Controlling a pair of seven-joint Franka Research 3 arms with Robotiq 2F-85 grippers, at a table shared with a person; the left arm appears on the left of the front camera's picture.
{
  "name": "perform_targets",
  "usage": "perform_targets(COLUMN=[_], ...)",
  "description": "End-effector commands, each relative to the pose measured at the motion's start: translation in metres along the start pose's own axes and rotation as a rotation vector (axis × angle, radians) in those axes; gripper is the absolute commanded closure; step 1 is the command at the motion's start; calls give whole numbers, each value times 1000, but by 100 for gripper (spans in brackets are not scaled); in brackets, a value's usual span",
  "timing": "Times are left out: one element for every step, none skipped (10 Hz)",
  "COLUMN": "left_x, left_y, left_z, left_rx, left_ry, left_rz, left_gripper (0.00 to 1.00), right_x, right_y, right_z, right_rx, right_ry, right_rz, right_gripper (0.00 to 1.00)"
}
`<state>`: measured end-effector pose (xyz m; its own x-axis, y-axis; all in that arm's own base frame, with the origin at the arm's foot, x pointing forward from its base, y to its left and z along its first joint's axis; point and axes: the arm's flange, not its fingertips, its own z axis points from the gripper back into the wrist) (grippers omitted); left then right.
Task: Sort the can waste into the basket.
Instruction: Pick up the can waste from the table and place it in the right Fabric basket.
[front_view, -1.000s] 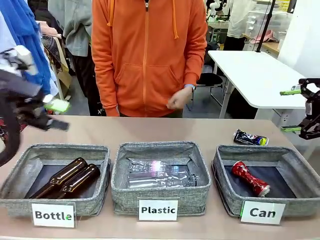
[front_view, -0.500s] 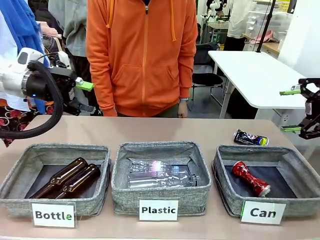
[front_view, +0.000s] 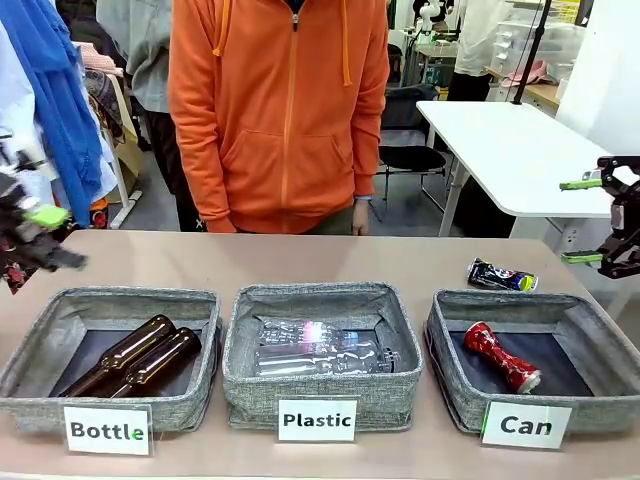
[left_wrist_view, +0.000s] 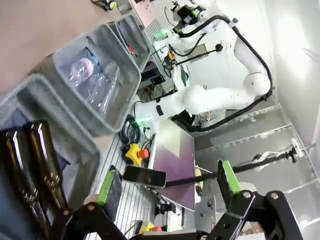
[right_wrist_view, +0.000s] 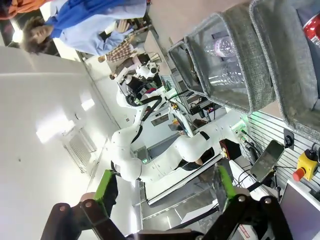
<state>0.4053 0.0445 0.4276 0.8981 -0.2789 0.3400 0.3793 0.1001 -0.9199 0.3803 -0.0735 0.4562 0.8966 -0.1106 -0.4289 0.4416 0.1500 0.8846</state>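
Red can (front_view: 502, 357), grey woven basket (front_view: 520, 298)

I see the crushed red can with silver top (front_view: 500, 357) lying diagonally inside the grey woven-fabric basket labelled "Can" (front_view: 462, 395). The crushed dark blue-black can (front_view: 497, 275) lies on its side just beyond the basket's far rim.

Basket labels: "Bottle" (front_view: 107, 431), "Plastic" (front_view: 316, 420), "Can" (front_view: 525, 425)
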Motion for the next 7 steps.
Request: perform_targets(left_x=[-5,-6,-13,-13,-13,-13,-13], left_y=[17,23,9,9,9,9,9], left_z=[13,5,17,17,17,17,17], left_rx=[-21,-37,-7,-7,-7,-7,-7], left_ry=[-52,-113,-33,-33,-33,-33,-33], left_rz=[-10,30,1,1,1,1,1], left_gripper=[0,0,0,0,0,0,0], right_x=[-2,-2,-2,-2,-2,-2,-2], right_y=[-2,-2,-2,-2,-2,-2,-2], right_z=[0,0,0,0,0,0,0], right_rx=[-9,-9,-9,-9,-9,-9,-9], right_ry=[-10,-10,-10,-10,-10,-10,-10], right_rz=[8,8,8,8,8,8,8], right_gripper=[0,0,0,0,0,0,0])
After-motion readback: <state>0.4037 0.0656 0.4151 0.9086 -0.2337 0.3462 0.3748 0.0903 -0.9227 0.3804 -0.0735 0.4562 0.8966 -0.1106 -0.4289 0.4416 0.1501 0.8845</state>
